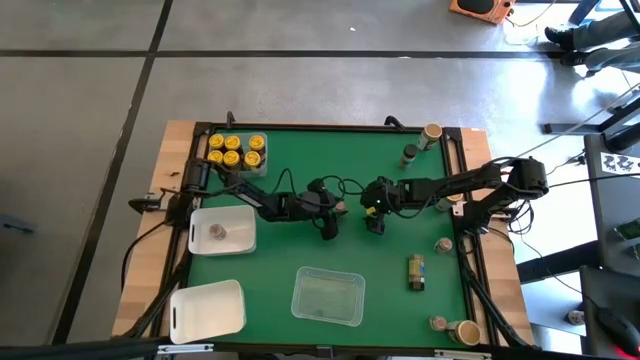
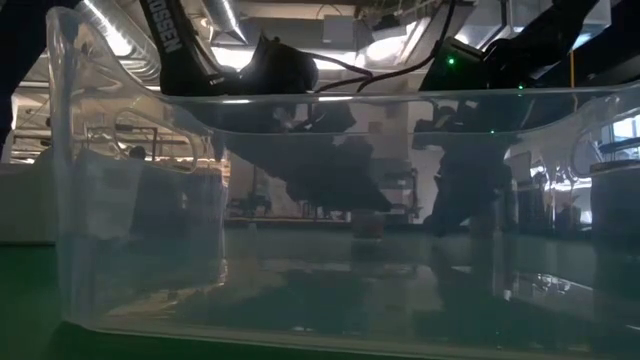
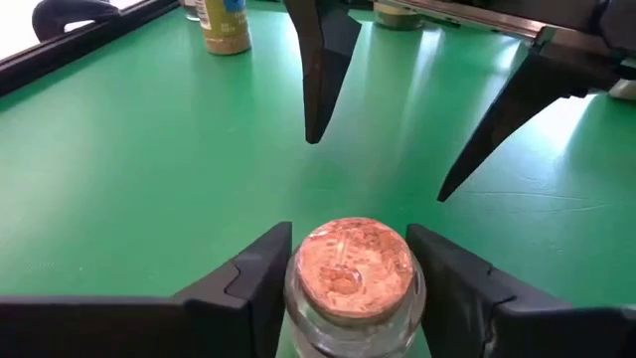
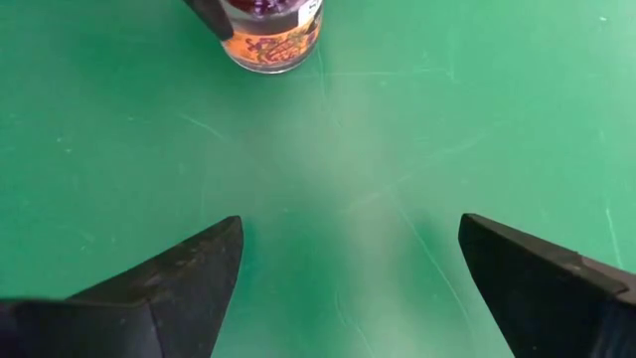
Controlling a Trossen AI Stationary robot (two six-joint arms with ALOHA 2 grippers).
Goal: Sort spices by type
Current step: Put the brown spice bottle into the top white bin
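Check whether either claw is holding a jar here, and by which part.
The left claw has its fingers on both sides of an orange-lidded jar, just under the lid. The right claw is open, holding nothing.

Spice jars [image 1: 237, 150] scattered across table

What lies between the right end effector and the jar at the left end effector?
Only bare green mat, as the right wrist view shows: the open right end effector faces the jar with nothing between them.

Left claw [image 3: 350, 298] fingers flank orange-lidded spice jar [image 3: 350, 273]; right claw [image 3: 383, 164] spread wide opposite.
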